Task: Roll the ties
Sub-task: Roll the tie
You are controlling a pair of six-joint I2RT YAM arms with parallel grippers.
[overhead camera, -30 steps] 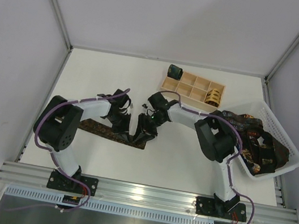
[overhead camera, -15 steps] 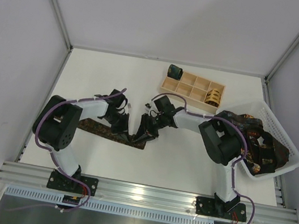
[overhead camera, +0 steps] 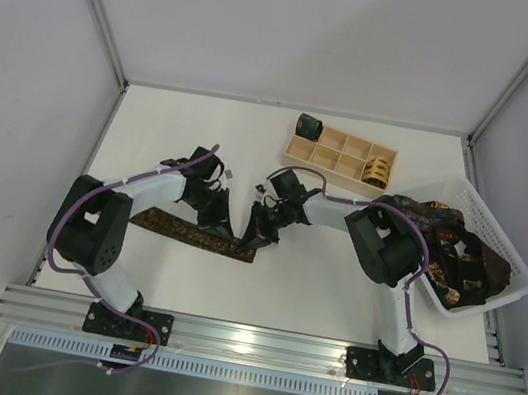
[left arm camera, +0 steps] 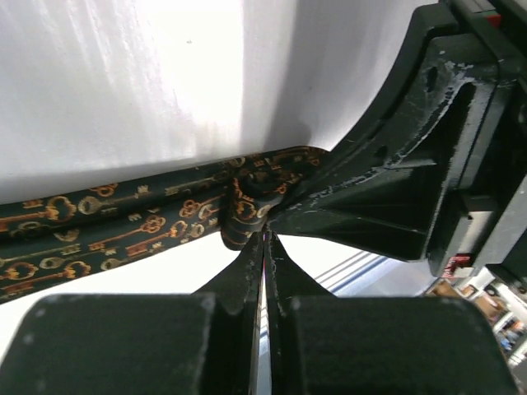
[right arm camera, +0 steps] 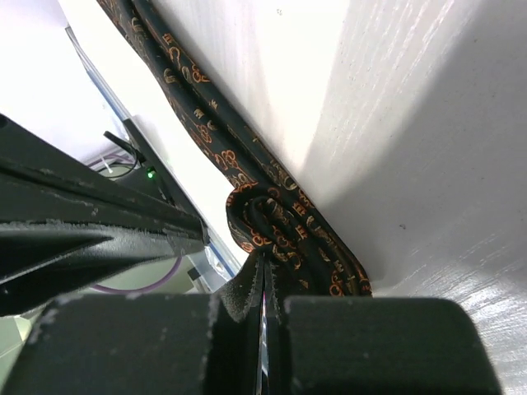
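Tie lies flat on the bench, left of centre. Its long axis runs left-right, with the right end angled slightly toward the near edge. The left end is free and points at the left arm's base side. The right end is turned over into a small starter coil, so the roll axis lies across the tie, near-far.

Both arms meet at that right end. The left fingers come in from the far-left over the strip and the right fingers from the far-right, tips just beside each other. In the wrist views each tip touches the coil at its edge.

- Left fingers: clenched, only a thin slit between the pads. Can't tell if a fold of cloth is nipped.
- Right fingers: clenched flat together at the coil's edge. Same doubt about cloth.

The relation that matters is that the unrolled length lies wholly to the left of the coil. My read is that the roll has to travel leftward along the strip. The right fingers sit at the coil's closed side and the left fingers on the strip side. Both are about equally near.

Other ties:
- Dark green roll at the far-left corner of the tray.
- Tan-gold roll in a right compartment.
- Loose ties heaped in the basket, far right, well apart.
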